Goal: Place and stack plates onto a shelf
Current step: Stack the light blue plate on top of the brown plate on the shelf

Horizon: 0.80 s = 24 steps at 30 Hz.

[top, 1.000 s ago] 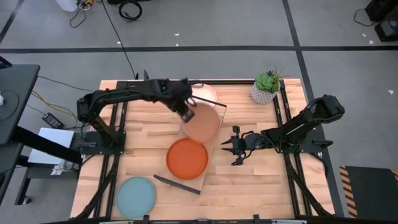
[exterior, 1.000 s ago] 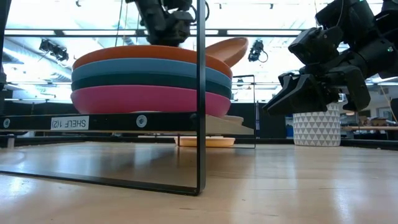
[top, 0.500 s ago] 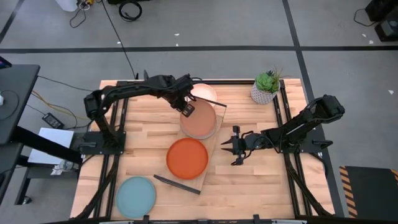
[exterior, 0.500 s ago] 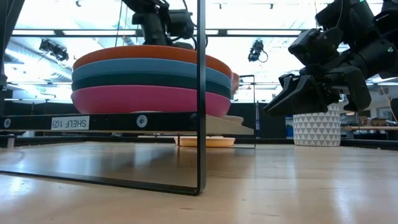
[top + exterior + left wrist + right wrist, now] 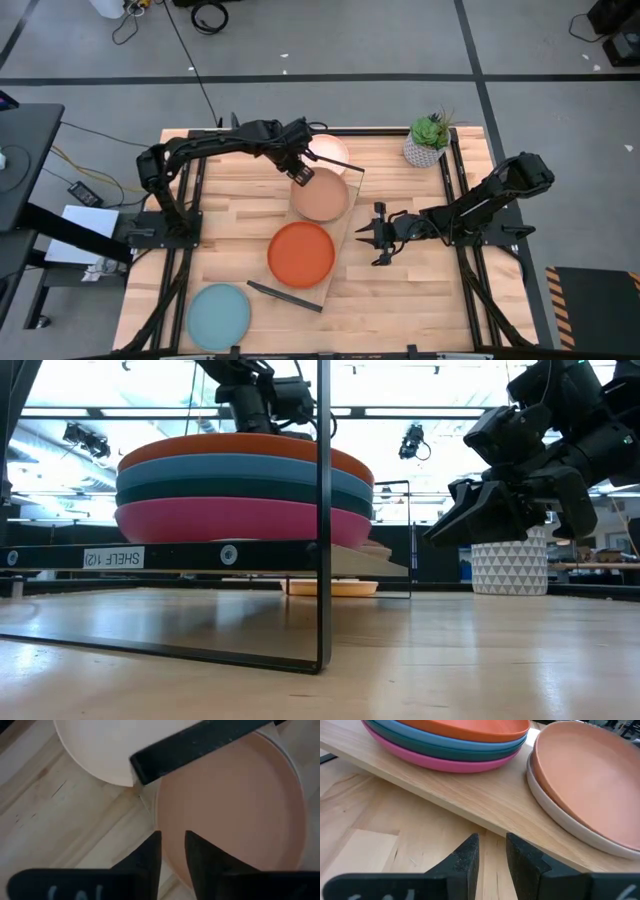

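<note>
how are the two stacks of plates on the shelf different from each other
The orange-topped stack shows four plates: orange over blue, dark teal and pink. The peach-topped stack shows only two: peach over a grey one.

In the low view the orange-topped stack is nearer and stands taller.

The left end effector is at the peach-topped stack's rim; nothing touches the other.

Both rest on the shelf.

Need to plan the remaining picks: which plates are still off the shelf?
Two: the light blue plate on the tabletop's near-left corner, and the cream plate beyond the shelf's far end. Every other plate sits stacked on the shelf.
</note>
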Tool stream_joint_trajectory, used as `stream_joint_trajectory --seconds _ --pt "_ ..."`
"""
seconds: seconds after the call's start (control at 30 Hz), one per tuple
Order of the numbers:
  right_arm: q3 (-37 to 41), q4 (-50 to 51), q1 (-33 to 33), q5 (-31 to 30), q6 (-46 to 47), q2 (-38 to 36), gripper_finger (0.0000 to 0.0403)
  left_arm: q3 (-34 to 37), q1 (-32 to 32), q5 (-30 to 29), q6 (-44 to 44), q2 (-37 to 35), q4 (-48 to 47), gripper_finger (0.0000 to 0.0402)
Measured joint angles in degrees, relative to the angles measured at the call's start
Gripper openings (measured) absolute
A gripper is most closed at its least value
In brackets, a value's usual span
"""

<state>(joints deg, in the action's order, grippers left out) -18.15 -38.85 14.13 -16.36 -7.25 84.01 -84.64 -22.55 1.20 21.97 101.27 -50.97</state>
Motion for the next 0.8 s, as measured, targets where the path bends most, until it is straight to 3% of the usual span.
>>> stream_joint_trajectory --seconds 0.13,0.33,0.6,0.8 --pt "0.01 0.00 0.00 0.00 0.00 0.00 0.0103 -0.02 0.07 0.09 -3.92 0.00 0.10 0.0113" --pt "0.00 0.00 0.00 0.00 0.00 0.00 0.0103 -0.03 3.32 0.34 -17.49 0.23 0.74 0.0116" --pt "0.01 0.00 0.00 0.00 0.00 0.00 0.0103 -0.09 10.80 -0.14 -25.80 5.46 3.99 0.0117" --pt "0.02 -0.04 -0.02 0.00 0.00 0.00 0.0103 -0.04 13.83 0.04 -26.31 9.03 3.59 0.0117"
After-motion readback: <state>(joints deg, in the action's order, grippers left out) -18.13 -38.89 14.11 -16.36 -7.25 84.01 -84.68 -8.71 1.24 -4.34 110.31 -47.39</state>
